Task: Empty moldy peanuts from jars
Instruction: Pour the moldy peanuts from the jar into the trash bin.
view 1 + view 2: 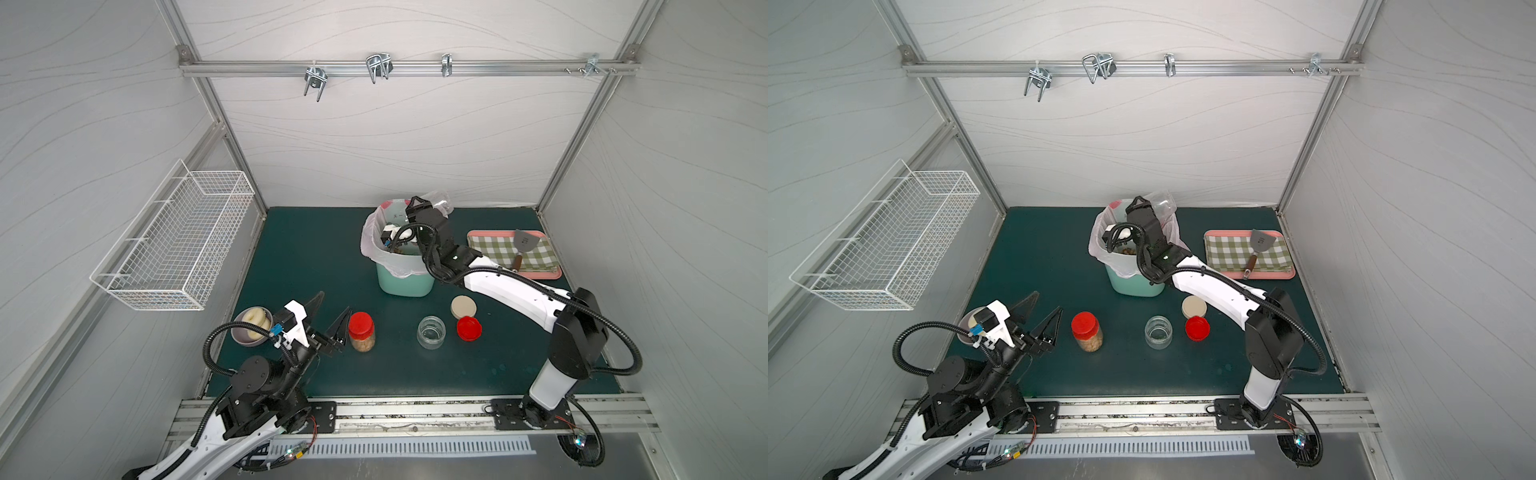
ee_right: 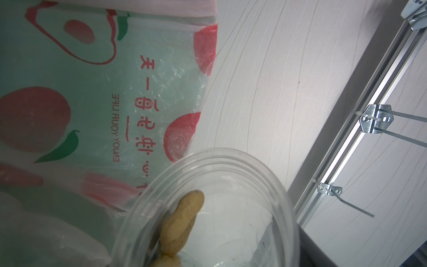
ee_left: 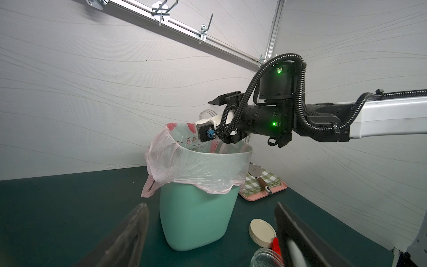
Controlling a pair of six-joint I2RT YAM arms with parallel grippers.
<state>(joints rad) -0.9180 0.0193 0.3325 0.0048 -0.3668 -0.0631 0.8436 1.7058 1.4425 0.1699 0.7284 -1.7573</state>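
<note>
My right gripper (image 1: 419, 204) is shut on a clear open jar (image 1: 1160, 203), held tipped on its side over the mint-green bin (image 1: 405, 282). In the right wrist view a couple of moldy peanuts (image 2: 182, 222) still lie inside this jar's mouth (image 2: 231, 161), and more peanuts (image 1: 1127, 250) lie in the bin's bag. A red-lidded jar (image 1: 361, 332) full of peanuts stands upright just right of my left gripper (image 1: 334, 302), which is open and empty. An empty open jar (image 1: 431, 331) stands mid-table, and its rim (image 3: 265, 259) shows in the left wrist view.
A loose beige lid (image 1: 463, 306) and a red lid (image 1: 468, 328) lie right of the empty jar. A pink tray (image 1: 552, 272) with a checked cloth and a spatula sits at the back right. A bowl of donuts (image 1: 251, 326) stands by the left arm. A wire basket (image 1: 174, 245) hangs on the left wall.
</note>
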